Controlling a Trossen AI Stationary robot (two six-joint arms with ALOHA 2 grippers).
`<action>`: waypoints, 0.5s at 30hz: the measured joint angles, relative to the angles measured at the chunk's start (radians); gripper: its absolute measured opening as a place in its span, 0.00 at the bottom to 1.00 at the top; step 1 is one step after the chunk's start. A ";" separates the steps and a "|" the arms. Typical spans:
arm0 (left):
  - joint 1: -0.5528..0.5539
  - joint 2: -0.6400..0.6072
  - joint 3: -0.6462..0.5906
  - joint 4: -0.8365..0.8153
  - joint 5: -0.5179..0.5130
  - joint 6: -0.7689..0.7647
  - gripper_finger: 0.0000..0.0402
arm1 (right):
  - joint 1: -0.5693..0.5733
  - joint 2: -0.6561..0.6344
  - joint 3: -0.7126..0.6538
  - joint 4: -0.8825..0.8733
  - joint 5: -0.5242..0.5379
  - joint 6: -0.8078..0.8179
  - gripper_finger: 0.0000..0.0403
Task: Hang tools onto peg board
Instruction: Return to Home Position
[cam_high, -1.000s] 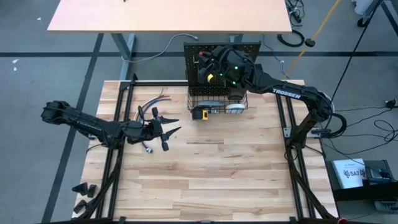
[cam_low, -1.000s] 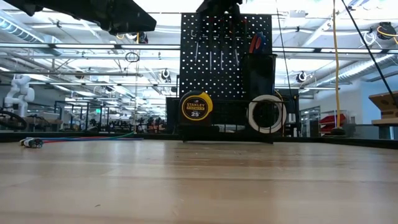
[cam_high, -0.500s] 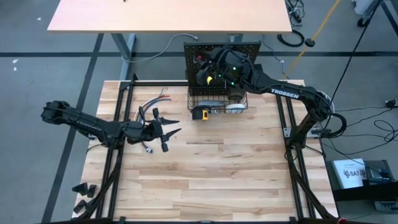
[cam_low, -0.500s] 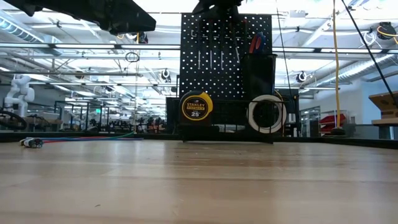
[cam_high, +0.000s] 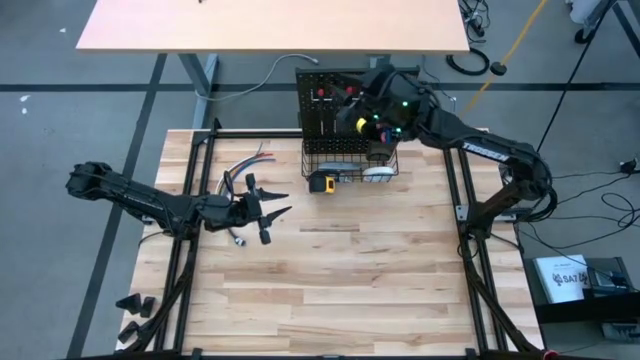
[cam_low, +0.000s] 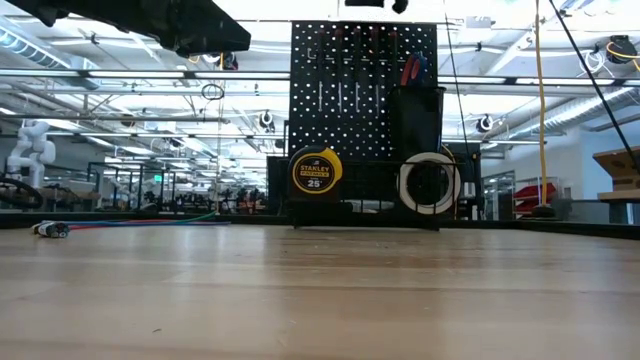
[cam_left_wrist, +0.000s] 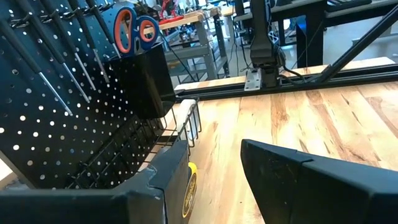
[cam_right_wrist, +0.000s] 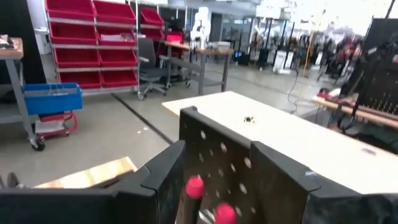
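Where the high view looks down on the table (cam_high: 330, 290), we see the right arm reaching over the top of the peg board (cam_high: 345, 110), which stands upright at the table's far edge. The right gripper (cam_right_wrist: 217, 148) hovers just above that top edge, fingers parted and nothing between them. In its wrist view we look past the fingers onto the board's rim and two red handle ends (cam_right_wrist: 194, 186).

The left gripper (cam_high: 270, 212) waits over the table's left part, well apart from the board. Its fingers are spread and empty, and the wires (cam_high: 243, 165) lie near it.

From the low view we read the board's load:
- Screwdrivers (cam_low: 338, 95) hang upright in a row along the upper part.
- Scissors (cam_low: 413, 68) stand handles up in the cup (cam_low: 418, 115) at the right.
- The basket (cam_low: 365, 195) along the foot holds a yellow tape measure (cam_low: 316, 172) and, to its right, a white ring (cam_low: 428, 183).

In the left wrist view we meet the same cup, scissors and basket from the side, with the tape measure's yellow edge showing beside one finger.
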 joint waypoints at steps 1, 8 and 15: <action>0.000 0.000 0.000 0.000 0.000 0.000 0.39 | 0.000 -0.014 0.000 -0.028 -0.001 0.008 0.43; -0.007 -0.008 0.001 0.006 0.000 -0.023 0.39 | 0.016 -0.111 0.000 -0.329 -0.006 0.098 0.43; -0.046 -0.049 0.059 0.012 0.000 -0.082 0.39 | 0.087 -0.222 0.000 -0.625 -0.070 0.107 0.43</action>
